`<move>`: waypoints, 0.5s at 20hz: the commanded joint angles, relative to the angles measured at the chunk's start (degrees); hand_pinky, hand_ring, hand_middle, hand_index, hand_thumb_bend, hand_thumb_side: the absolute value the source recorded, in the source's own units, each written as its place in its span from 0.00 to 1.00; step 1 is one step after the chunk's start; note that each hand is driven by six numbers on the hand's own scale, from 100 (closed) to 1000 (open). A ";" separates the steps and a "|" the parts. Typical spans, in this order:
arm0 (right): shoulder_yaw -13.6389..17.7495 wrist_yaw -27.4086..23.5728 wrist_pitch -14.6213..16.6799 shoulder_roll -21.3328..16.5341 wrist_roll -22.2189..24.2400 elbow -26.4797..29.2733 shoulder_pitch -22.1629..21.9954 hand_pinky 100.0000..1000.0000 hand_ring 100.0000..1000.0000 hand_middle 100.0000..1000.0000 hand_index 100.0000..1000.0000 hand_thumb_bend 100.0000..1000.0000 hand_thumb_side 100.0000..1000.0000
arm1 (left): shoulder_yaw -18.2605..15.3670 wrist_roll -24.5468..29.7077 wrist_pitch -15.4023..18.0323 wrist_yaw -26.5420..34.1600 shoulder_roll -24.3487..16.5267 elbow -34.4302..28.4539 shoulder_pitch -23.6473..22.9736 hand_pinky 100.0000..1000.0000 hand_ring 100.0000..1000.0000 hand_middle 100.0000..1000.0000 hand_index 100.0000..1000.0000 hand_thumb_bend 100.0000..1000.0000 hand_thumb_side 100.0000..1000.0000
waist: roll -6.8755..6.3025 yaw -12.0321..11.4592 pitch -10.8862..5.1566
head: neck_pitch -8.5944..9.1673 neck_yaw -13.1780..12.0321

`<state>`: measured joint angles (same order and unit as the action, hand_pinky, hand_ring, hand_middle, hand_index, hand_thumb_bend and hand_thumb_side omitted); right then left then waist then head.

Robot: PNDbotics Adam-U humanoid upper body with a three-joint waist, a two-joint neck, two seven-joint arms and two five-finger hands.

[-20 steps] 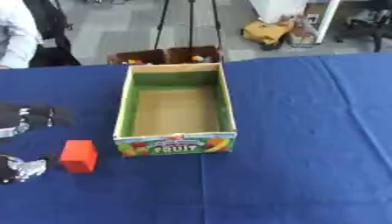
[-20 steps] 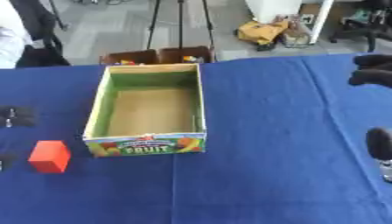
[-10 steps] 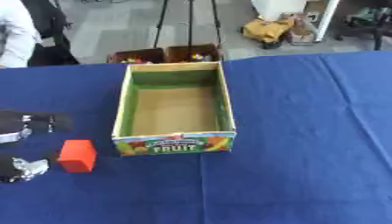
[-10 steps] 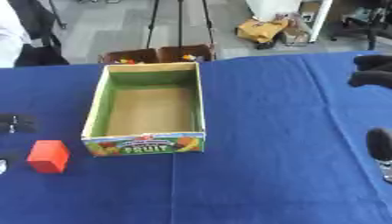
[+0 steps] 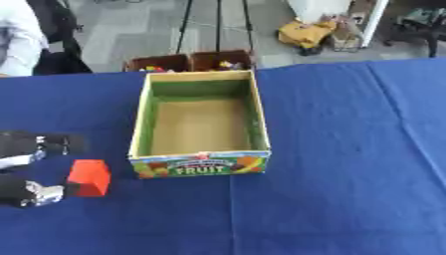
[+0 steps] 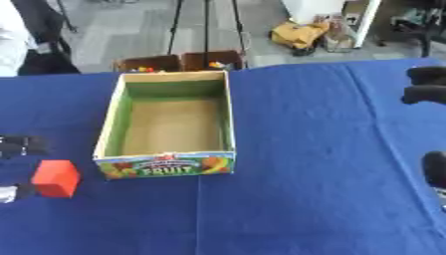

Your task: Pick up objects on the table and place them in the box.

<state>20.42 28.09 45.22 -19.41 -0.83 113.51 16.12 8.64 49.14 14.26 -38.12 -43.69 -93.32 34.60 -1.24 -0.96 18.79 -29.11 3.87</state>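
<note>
Reaching in from the table's left edge, the left hand (image 5: 35, 167) brackets the red block (image 5: 90, 177) just left of the fruit box (image 5: 201, 122), fingers uncurled. The right hand (image 6: 428, 87) is not clenched.

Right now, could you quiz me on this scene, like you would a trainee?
1. True or false: the red block already lies inside the fruit box.
2. Which hand is next to the block: A) left hand B) right hand?
3. Fill in: the table is covered by a ____ cloth.

Key: 1 false, it sits on the cloth left of the box, which is empty. 2 A. 3 blue.
</note>
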 commanded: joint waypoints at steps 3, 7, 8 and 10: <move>-0.03 -0.92 0.12 -0.87 0.27 1.08 0.51 0.62 0.72 0.49 0.72 0.26 1.00 | -0.07 2.83 3.67 -1.80 0.05 3.28 1.98 0.71 0.91 0.95 1.00 0.25 1.00 | -0.89 0.44 0.33 | 1.05 -0.49; -0.03 -0.98 0.10 -0.80 0.36 1.08 0.51 0.63 0.73 0.48 0.71 0.26 1.00 | 0.34 2.83 5.60 -1.34 0.17 7.68 3.38 0.70 0.88 0.86 1.00 0.28 1.00 | -0.99 0.69 0.50 | 0.95 -0.92; -0.03 -0.97 0.08 -0.78 0.38 1.08 0.50 0.63 0.73 0.48 0.71 0.26 1.00 | 0.38 2.83 6.20 -1.38 0.11 8.43 3.67 0.70 0.88 0.86 1.00 0.29 1.00 | -1.00 0.72 0.53 | 0.95 -0.99; 0.02 -0.96 0.02 -0.75 0.38 1.08 0.49 0.62 0.72 0.48 0.71 0.26 1.00 | 0.53 2.83 7.45 -1.50 -0.05 9.58 4.12 0.71 0.88 0.88 1.00 0.30 1.00 | -1.01 0.81 0.59 | 0.99 -1.12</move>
<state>20.40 27.83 45.26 -19.37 -0.53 113.51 16.14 9.10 47.26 16.14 -39.44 -42.25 -84.02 37.56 -1.32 -0.24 19.43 -28.65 2.94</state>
